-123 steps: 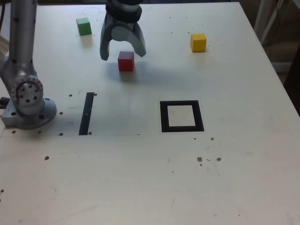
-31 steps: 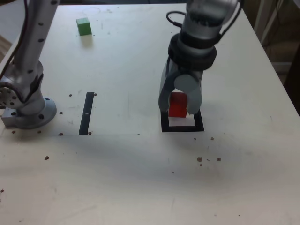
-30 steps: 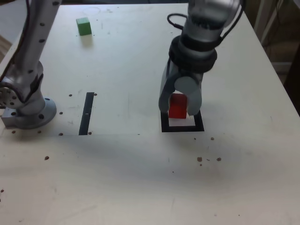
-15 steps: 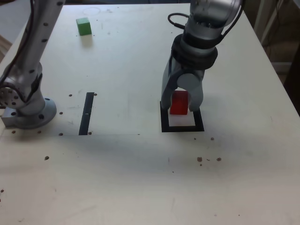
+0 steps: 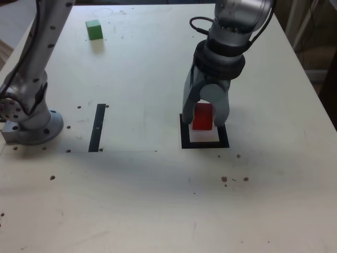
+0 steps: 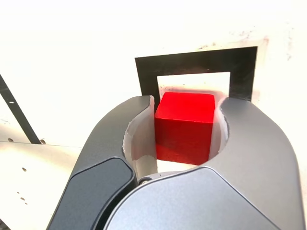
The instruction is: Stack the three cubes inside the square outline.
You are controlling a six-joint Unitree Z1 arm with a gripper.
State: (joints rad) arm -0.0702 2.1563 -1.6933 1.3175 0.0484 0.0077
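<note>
My gripper (image 5: 203,124) hangs straight down over the square outline (image 5: 205,145) with the red cube (image 5: 202,116) between its fingers. In the wrist view the gripper (image 6: 187,103) is shut on the red cube (image 6: 184,124), both grey fingers hugging its sides. The cube sits low over the pale inside of the square outline (image 6: 192,64), towards its far side. The green cube (image 5: 94,29) rests at the far end of the table on the exterior view's left. The arm hides the yellow cube.
A thin black strip (image 5: 97,127) lies on the table on the exterior view's left of the outline, also in the wrist view (image 6: 17,112). The arm's grey base (image 5: 31,124) stands at the table's left edge. Small dark specks dot the near part.
Four seconds ago the gripper stood open over the red cube at the far side. Over the last second it has settled slightly lower and farther over the outline with the cube.
</note>
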